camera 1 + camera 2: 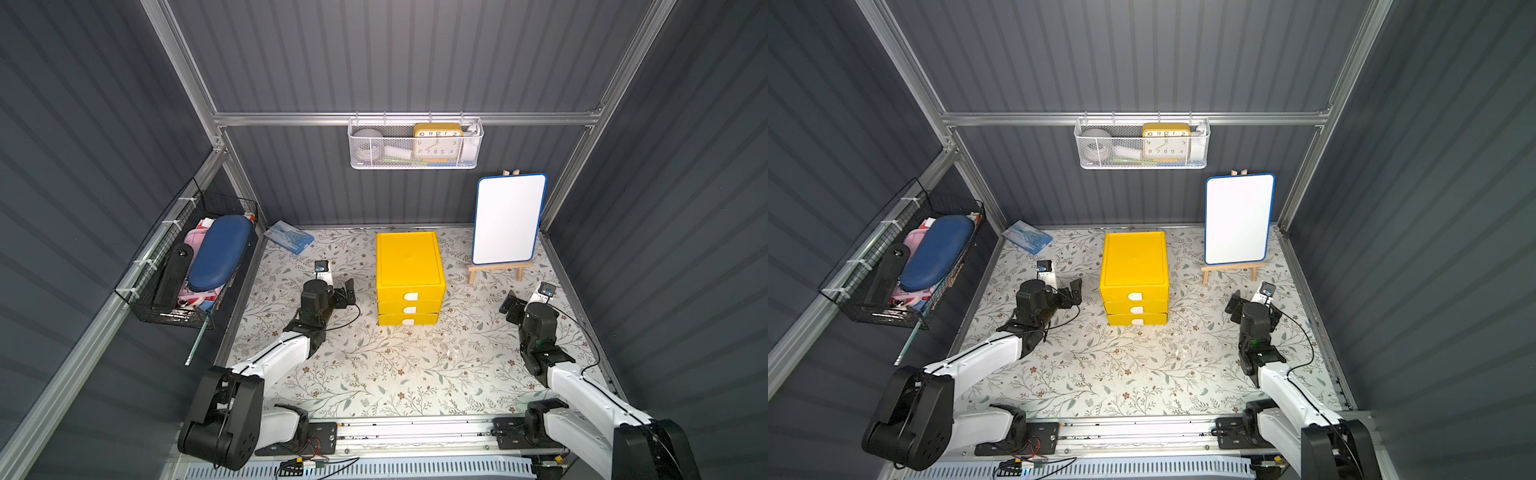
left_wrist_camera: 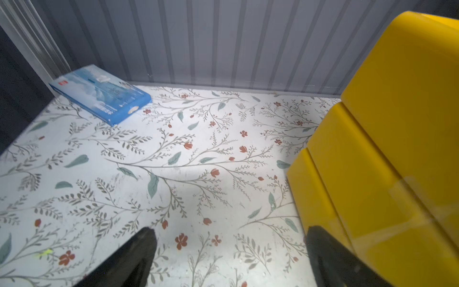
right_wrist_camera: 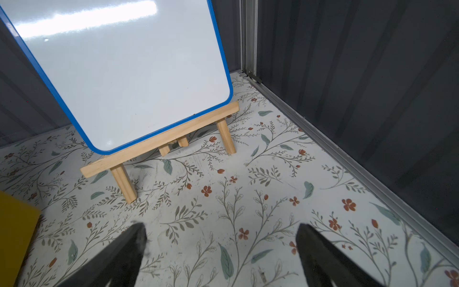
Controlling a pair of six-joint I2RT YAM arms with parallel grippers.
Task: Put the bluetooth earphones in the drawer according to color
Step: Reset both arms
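**No earphones in sight, and all three drawers are shut**

Nearest, at 6 o'clock, the flowery surface (image 1: pixel 395 374) has no black, white or pink earphones on it. No view shows them, so I cannot tell if they are inside the drawers or somewhere hidden.

A bit farther, the left arm (image 1: pixel 316 299) sits at 9 o'clock from the yellow drawer chest (image 1: pixel 409 262). The right arm (image 1: pixel 536 320) sits at 3 o'clock from it. The left jaws are spread wide with nothing in them, just beside the chest's side. The right jaws are wide and empty too, and they point at the whiteboard (image 3: pixel 124 74) on its wooden easel (image 3: pixel 159 144).

The chest has three drawers (image 1: pixel 395 309), each with a white handle (image 1: pixel 411 296). All are pushed in.

I think that if any earphones are left to sort, a drawer must be opened first. Hook one jaw into a white handle and pull slowly, straight toward 6 o'clock. The chest looks smooth and light, so it may slide. The other jaws could press down on its top. Keep one colour to one drawer.

Farthest are a blue box (image 2: pixel 104 99) at 10 o'clock, a black wire basket (image 1: pixel 174 322) at 9 o'clock, and a white mesh basket (image 1: pixel 365 160) at 12 o'clock. Some of the things in the baskets are too small to tell.
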